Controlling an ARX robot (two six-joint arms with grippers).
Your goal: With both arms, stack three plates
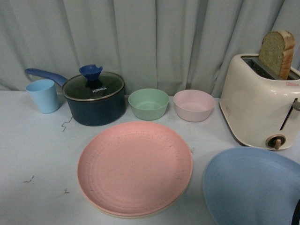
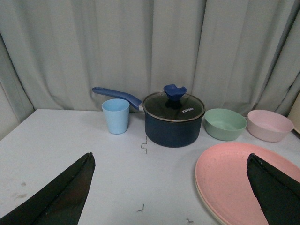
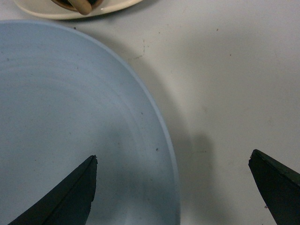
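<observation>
A pink plate (image 1: 135, 166) lies in the middle of the table on top of a cream-beige plate (image 1: 123, 216), of which only a thin rim shows. To its right, near the front edge, lies the light blue plate (image 1: 253, 187). My left gripper (image 2: 169, 157) is open above the table, away from the plates. My right gripper (image 3: 173, 155) is open and straddles the rim of the blue plate (image 3: 70, 108). Neither holds anything. Only a dark sliver of the right arm (image 1: 296, 213) shows in the front view.
Along the curtain stand a light blue cup (image 1: 43, 95), a dark blue lidded pot (image 1: 95, 98) with its handle pointing left, a green bowl (image 1: 148, 103) and a pink bowl (image 1: 193, 105). A cream toaster (image 1: 260, 110) holding bread (image 1: 277, 53) stands just behind the blue plate.
</observation>
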